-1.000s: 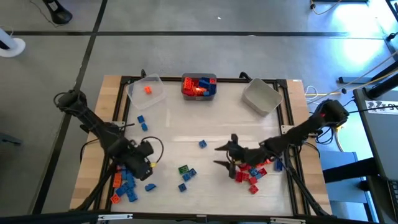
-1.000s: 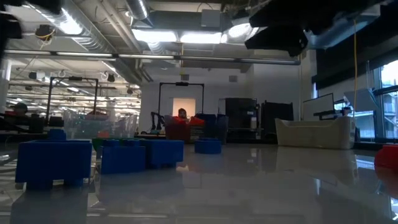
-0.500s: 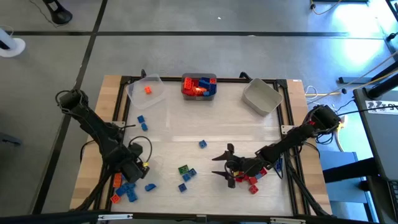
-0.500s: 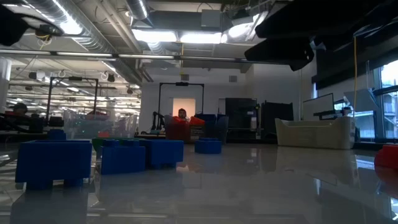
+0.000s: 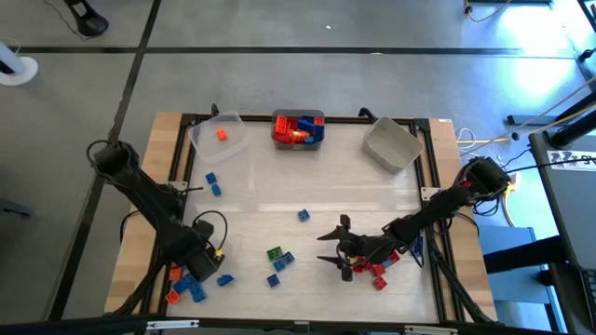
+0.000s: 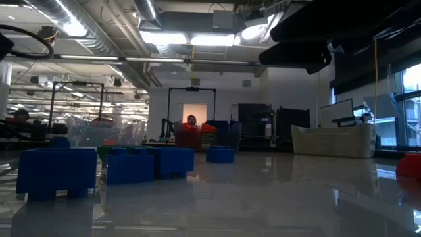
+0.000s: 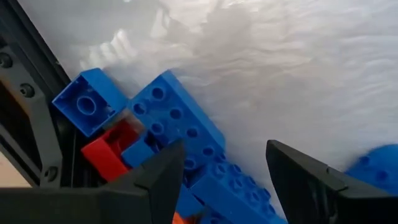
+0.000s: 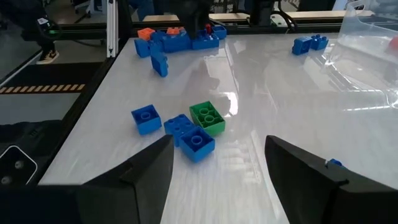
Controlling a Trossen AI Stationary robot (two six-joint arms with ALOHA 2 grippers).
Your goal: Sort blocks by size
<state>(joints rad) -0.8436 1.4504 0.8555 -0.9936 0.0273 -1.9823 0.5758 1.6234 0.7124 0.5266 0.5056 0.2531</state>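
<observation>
Meanwhile the left pincer [image 5: 207,270] (fingers spread) has dropped onto the blue blocks [image 7: 180,134].

The white table [image 5: 372,200] carries loose blocks [image 5: 277,259] near its front edge. Three bins [image 5: 298,128] stand along its rear edge, the middle one holding blocks

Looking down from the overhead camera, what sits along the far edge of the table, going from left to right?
Clear bin holding one orange block → middle bin heaped with red, orange and blue blocks → grey bin, with no blocks visible in it.
</observation>
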